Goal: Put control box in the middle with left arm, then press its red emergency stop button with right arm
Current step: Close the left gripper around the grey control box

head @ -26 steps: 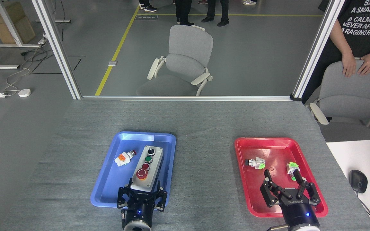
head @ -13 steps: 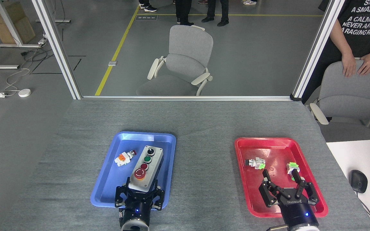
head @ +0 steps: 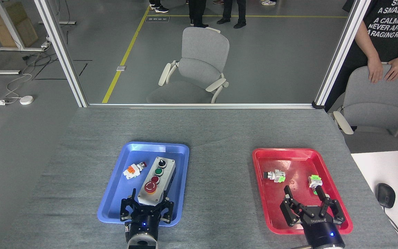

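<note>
Straddling the near end of the control box point(head: 156, 181), the left gripper point(head: 147, 204) has its black claws open around the box's two sides, low at the near rim of the blue tray point(head: 116, 193). Lying lengthwise inside that tray, the box shows its red emergency stop button point(head: 150, 186) nearest the claws. A small orange-bodied push-button part point(head: 133, 169) lies beside it. The right gripper point(head: 304, 199), claws spread apart and holding nothing, hovers over the near end of the red tray point(head: 271, 162), by two green-bodied parts point(head: 275, 176). Bare grey tabletop, the middle point(head: 219, 186), separates the trays.
</note>
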Controlling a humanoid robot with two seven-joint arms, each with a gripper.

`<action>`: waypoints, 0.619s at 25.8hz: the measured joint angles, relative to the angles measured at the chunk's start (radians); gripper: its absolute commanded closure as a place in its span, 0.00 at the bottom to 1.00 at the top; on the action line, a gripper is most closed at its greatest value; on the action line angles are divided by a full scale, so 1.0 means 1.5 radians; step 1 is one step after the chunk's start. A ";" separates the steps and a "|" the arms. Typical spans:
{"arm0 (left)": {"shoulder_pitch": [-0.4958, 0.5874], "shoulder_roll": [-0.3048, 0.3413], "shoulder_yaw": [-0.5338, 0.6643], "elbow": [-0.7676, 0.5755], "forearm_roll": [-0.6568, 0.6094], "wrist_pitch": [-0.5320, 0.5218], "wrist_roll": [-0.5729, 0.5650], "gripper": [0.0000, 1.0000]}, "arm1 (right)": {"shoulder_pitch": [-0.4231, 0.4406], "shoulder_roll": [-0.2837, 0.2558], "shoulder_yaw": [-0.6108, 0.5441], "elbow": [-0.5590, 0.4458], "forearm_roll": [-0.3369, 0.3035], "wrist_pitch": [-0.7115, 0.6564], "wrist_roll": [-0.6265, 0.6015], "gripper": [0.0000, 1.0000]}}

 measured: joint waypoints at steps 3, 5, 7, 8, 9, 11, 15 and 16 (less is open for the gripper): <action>-0.001 -0.004 0.000 0.016 0.001 -0.001 0.000 0.01 | 0.000 -0.002 -0.001 0.000 0.000 0.000 0.001 0.01; -0.005 -0.007 0.000 0.032 0.001 -0.001 0.000 0.01 | 0.000 -0.003 -0.001 0.000 0.000 -0.002 0.002 0.01; -0.011 -0.008 0.000 0.046 0.001 0.000 0.002 0.01 | 0.000 -0.003 -0.001 0.000 0.000 -0.003 0.002 0.01; -0.015 -0.009 0.000 0.052 0.001 0.000 0.003 0.01 | 0.000 -0.003 -0.001 0.000 0.000 -0.003 0.002 0.01; -0.018 -0.009 0.000 0.055 0.001 0.000 0.003 0.01 | 0.000 -0.002 -0.001 0.000 0.000 -0.003 0.002 0.01; -0.023 -0.010 0.001 0.061 0.002 0.000 0.004 0.01 | 0.000 0.000 -0.001 -0.001 0.000 -0.003 0.002 0.01; -0.032 -0.012 0.000 0.069 0.005 0.000 0.004 0.01 | 0.000 0.000 -0.001 -0.001 0.000 -0.003 0.003 0.01; -0.036 -0.013 0.000 0.072 0.006 0.000 0.004 0.01 | 0.000 0.000 -0.001 -0.001 0.000 -0.002 0.003 0.01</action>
